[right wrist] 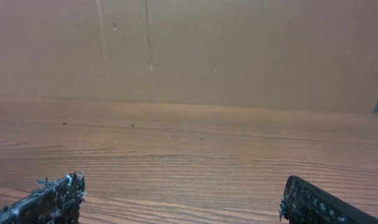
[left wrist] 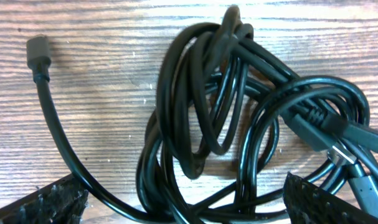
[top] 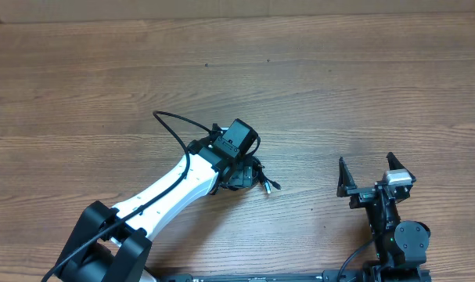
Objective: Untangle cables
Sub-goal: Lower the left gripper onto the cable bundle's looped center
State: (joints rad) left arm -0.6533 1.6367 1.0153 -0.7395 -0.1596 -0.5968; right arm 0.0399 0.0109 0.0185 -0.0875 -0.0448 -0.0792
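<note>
- White-shelled, the left arm (top: 170, 188) reaches on a slant from the near-left corner toward the middle of the table (top: 315, 78), with its wrist bent down over the cables (top: 254, 174).
- The left gripper (top: 241, 174) has its jaws spread wide and grips nothing. In the wrist view its two fingertips (left wrist: 45, 202) sit at the lower corners, with the cords between them. Whether they touch the cords cannot be told.
- The cables (left wrist: 226, 112) lie as one knotted black bundle on the wood, directly under this gripper.
- One loose end with a black plug (left wrist: 38, 55) trails out to the side, and a silver-tipped plug (left wrist: 338, 152) lies against the knot's other side.
- The black right arm (top: 397, 235) stands at the near-right edge, pointing away.
- The right gripper (top: 370, 176) is spread wide and empty over bare wood, well apart from the bundle.
</note>
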